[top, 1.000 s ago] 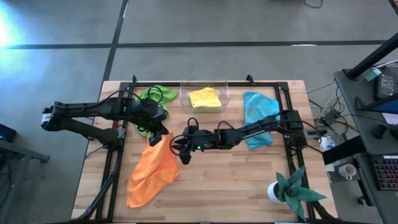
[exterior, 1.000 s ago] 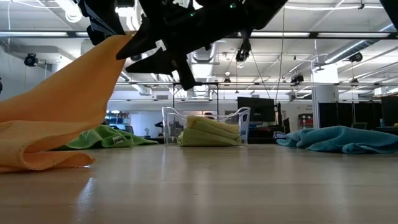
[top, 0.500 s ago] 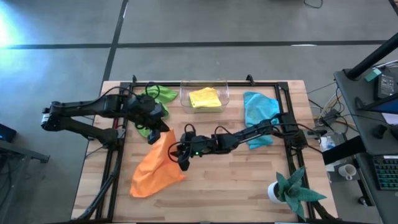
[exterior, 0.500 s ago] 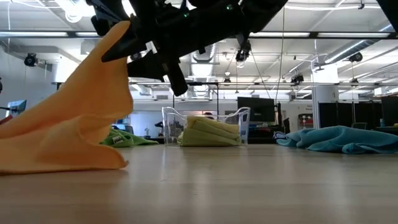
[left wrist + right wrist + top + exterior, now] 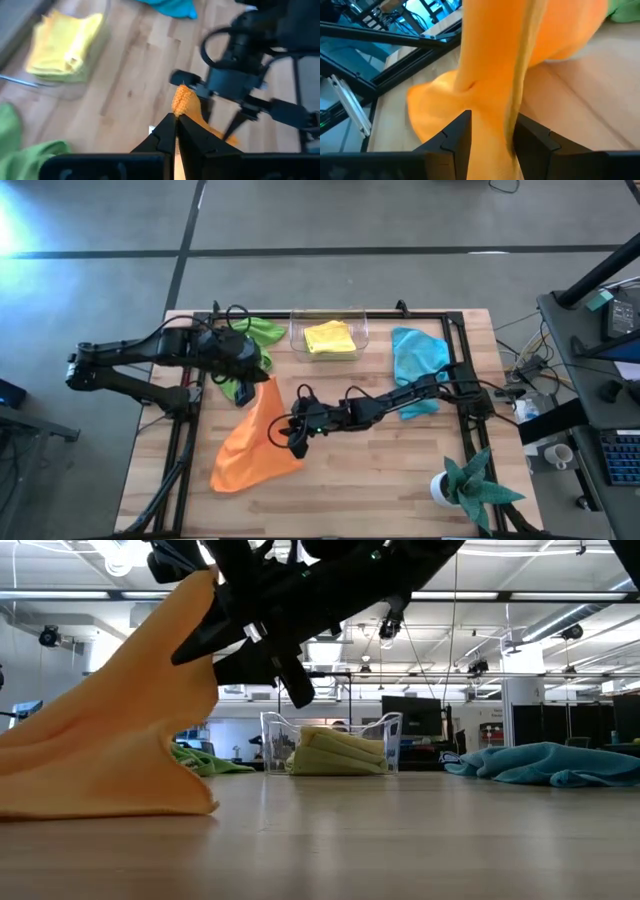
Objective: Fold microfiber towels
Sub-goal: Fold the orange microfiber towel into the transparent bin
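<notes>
An orange towel (image 5: 255, 450) hangs from my left gripper (image 5: 262, 380), which is shut on its upper corner above the table's left middle; the towel's lower part (image 5: 110, 780) lies bunched on the table. My right gripper (image 5: 290, 430) is open at the towel's right edge, a finger on each side of the hanging cloth (image 5: 490, 65). A lime green towel (image 5: 258, 332) lies at the far left, a folded yellow one (image 5: 330, 338) in a clear bin, and a light blue one (image 5: 415, 365) at the far right. My left gripper pinches the orange towel's top corner (image 5: 184, 100) between its two fingers, which come at it slanting down from the table's left. The towel hangs below the fingers in a sloping sheet, its lower end on the table. Whether my right gripper's fingers (image 5: 455, 135) touch the cloth between them, I cannot tell.
The clear bin (image 5: 328, 320) stands at the far middle. A teal spiky plant in a white pot (image 5: 465, 485) stands at the near right corner. A black frame (image 5: 190, 430) runs along the table's left, far and right sides. Bare wood lies at the near middle.
My left gripper has gone up with the towel's corner. The towel has been drawn up higher, and its lower part has slid right along the table and spread wider. My right gripper has moved a little toward the near edge beside the towel's edge.
</notes>
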